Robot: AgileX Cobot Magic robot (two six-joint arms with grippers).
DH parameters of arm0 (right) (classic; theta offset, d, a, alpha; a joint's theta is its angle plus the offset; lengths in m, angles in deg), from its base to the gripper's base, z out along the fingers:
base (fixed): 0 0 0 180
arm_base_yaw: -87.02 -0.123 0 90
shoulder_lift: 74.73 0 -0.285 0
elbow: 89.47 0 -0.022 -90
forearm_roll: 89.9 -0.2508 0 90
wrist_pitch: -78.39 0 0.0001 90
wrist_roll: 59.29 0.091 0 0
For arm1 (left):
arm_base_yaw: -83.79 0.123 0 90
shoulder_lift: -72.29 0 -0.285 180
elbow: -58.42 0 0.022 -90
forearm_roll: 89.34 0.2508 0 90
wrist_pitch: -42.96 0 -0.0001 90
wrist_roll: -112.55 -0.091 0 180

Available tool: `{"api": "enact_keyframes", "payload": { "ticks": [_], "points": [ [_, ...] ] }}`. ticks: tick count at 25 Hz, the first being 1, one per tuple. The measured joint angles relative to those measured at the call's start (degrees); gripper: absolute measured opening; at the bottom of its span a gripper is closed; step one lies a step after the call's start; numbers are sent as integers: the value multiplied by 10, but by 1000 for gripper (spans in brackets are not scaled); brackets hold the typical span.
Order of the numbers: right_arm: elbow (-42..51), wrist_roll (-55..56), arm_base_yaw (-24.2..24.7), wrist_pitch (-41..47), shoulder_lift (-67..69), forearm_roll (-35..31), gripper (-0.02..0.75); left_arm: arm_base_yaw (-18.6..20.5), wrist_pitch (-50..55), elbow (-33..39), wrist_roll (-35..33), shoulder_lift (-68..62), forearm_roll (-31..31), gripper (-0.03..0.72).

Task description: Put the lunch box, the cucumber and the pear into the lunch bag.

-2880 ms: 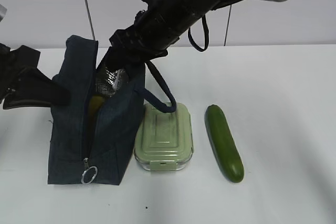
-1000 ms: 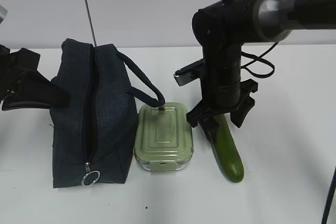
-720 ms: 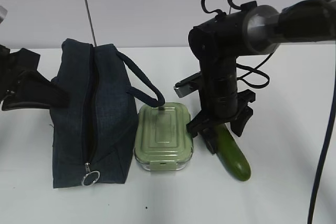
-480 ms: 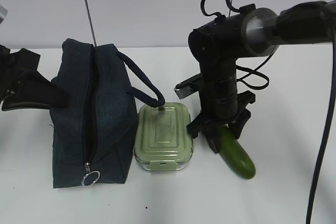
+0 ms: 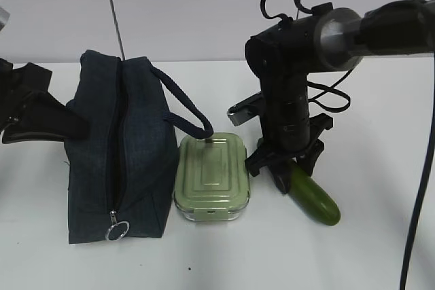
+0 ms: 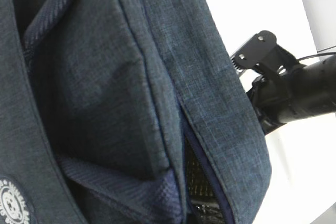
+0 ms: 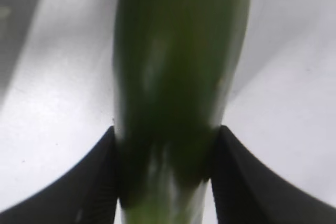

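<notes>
The long dark green cucumber (image 5: 312,197) lies on the white desk (image 5: 380,168) toward its front edge, pinched near its middle by the right pincer (image 5: 285,168). The sage-lidded lunch box (image 5: 211,176) sits outside, touching the dark navy fabric lunch bag (image 5: 119,147). Both remain to be packed; no pear shows, and I cannot tell how the left pincer stands.

Matt cloth bag (image 5: 139,147), glossy cuke (image 5: 316,198)

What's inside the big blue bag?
Can't tell. The lunch bag is nearly shut from outside; the left wrist view shows only a dark slit with netting. The lunch box and cucumber are outside it.
</notes>
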State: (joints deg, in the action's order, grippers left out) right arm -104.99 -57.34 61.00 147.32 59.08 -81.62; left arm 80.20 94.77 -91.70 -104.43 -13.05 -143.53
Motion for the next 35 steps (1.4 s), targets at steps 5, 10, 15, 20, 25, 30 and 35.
{"api": "enact_keyframes", "payload": {
  "ticks": [5, 10, 15, 20, 25, 30, 35],
  "points": [
    [-6, 0, 0, 0, -46, 15, 356, 0, 0, 0, 0, 0, 0, -14],
    [-28, 0, 0, 3, -107, 17, 356, 0, 0, 0, 0, 0, 1, -15],
    [-67, -19, 1, 10, -160, -19, 356, 0, 0, 0, 0, 0, 1, -15],
    [-115, -84, 1, 15, -176, -151, 356, 0, 0, 0, 0, 0, 1, -15],
    [-126, -163, 1, -10, -176, -346, 355, 0, 0, 0, 0, 0, 1, -15],
    [-128, -212, 1, -66, -154, -479, 354, 0, 0, 0, 0, 0, 1, -15],
    [-128, -240, 1, -86, -102, -583, 354, 0, 0, 0, 0, 0, 1, -15]
  ]
}}
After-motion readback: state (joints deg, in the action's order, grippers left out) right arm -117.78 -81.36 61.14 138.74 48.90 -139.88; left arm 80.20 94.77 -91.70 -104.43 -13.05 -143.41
